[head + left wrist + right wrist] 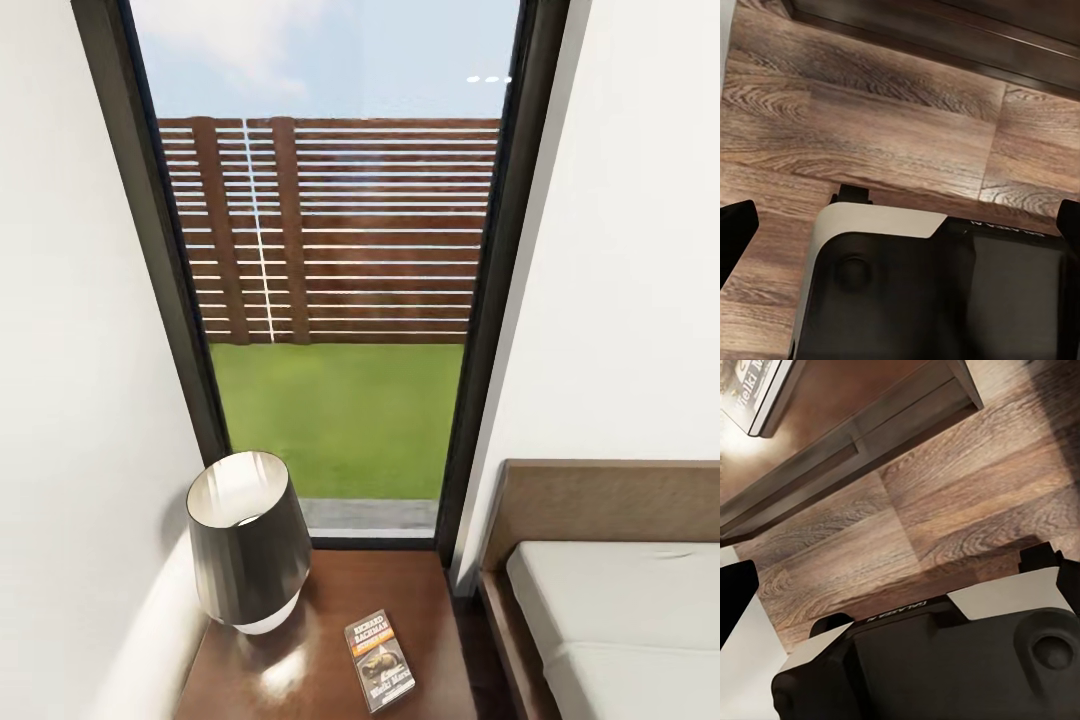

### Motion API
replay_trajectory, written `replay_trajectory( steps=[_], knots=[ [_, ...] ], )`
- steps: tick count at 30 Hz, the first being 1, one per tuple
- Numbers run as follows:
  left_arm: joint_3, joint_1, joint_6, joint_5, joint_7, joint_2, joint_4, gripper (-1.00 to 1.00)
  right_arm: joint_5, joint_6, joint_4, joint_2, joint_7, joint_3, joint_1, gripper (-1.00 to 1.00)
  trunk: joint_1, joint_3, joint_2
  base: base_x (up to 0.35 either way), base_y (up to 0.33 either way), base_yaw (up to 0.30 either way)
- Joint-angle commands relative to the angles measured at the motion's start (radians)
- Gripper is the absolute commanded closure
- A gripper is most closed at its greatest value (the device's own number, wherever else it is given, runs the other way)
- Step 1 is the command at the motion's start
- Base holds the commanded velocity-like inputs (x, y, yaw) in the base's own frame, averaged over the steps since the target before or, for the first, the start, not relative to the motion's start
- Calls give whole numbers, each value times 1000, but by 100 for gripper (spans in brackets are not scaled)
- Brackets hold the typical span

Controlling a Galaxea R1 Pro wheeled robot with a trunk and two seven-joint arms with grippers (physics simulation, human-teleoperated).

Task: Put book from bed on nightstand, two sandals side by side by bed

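Head view first: we see the small dark grey paperback book with its orange band and white lettering lying flat on the glossy top of the low dark-brown wooden nightstand, toward the side nearer the bed. Beside it on the same top stands a table lamp with a dark tapered shade and pale inside, apart from the book. To the right, the low bed with a dark brown wooden frame and headboard and a light grey mattress sits just beside the nightstand. Behind them rises a tall black-framed window showing a slatted wooden fence and grass. In the right wrist view we look down on the brown wood-plank floor and the nightstand's edge, with a corner of the book at the frame's corner; the right gripper's dark fingertips show at the two sides — well apart, nothing between them. In the left wrist view the left gripper's fingertips likewise sit at opposite edges over the floor — spread wide and empty — above the robot's black-and-white base.
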Motion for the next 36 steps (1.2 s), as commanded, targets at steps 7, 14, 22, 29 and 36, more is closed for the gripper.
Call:
replay_trajectory(
  steps=[7,14,22,29,36],
  knots=[
    [-9,-1,-3,11,-4,0,1,-100,-11,3,3,0,6,3,-1,-100,0,-1,-1,0,0,0],
    [-10,-1,-3,10,-5,-3,1,-100,-11,3,3,3,6,3,-1,-100,0,-1,-1,0,0,0],
    [-10,-1,-3,10,-5,-4,1,-100,-11,3,3,18,6,3,-1,-100,0,-1,-1,0,0,0],
    [-10,-1,-3,11,-5,-4,1,-100,-11,3,3,21,6,3,-1,-100,0,-1,-1,0,0,0],
    [-10,-1,-4,9,-5,-4,1,-100,-11,3,3,22,6,3,-1,-100,0,-1,-1,0,0,0]
  ],
)
